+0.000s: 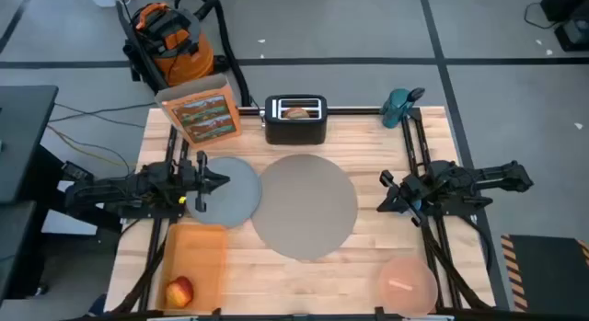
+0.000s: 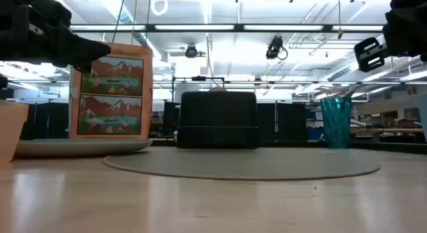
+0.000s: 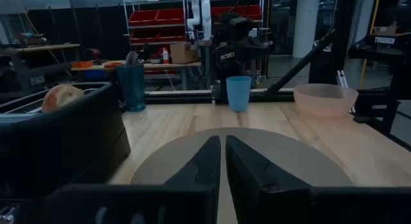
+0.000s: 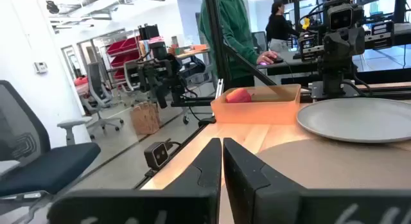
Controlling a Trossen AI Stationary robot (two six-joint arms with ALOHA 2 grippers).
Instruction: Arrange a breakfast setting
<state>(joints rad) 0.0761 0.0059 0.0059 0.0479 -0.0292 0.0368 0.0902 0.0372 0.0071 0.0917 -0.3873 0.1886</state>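
Note:
The round taupe mat [image 1: 304, 206] lies flat at the table's middle. The grey plate [image 1: 235, 197] lies beside the mat's left edge. My left gripper [image 1: 224, 181] is shut and empty, and hovers above the plate. My right gripper [image 1: 384, 192] is shut and empty, and hovers off the mat's right edge. The small blue cup [image 3: 238, 93] stands on the table below my right arm. The pink bowl [image 1: 407, 282] sits at the near right corner. The red apple [image 1: 179, 291] lies in an orange tray [image 1: 198, 252]. The bagel [image 1: 295, 111] stands in a black toaster [image 1: 295, 121].
A cereal box [image 1: 201, 111] stands at the far left next to the toaster. A teal tumbler [image 1: 398, 105] with a dark utensil [image 3: 131, 58] in it stands at the far right. An orange vacuum [image 1: 166, 36] is beyond the table. People are in the room behind.

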